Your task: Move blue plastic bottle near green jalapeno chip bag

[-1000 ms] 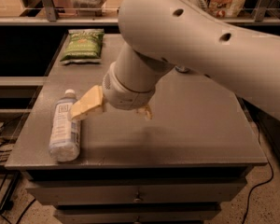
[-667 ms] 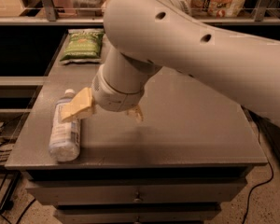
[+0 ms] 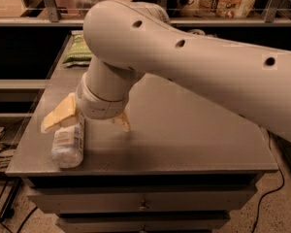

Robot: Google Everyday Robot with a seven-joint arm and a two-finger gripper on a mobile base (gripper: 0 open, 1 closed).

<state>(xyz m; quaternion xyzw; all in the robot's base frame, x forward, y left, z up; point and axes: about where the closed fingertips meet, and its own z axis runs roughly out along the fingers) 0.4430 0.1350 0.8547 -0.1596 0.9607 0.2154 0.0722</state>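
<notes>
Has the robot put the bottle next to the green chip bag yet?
Not yet. Nothing looks done: the bottle lies on its side at the front left of the table, far from the chip bag at the back. In hand: the gripper hangs low over the bottle's far end, jaws open, not gripping it. Left: grab the bottle, carry it back, set it by the bag.

The hand (image 3: 87,124) hangs over the bottle (image 3: 68,145) lying front-left on the table (image 3: 184,144), chip bag (image 3: 77,50) far behind.
</notes>
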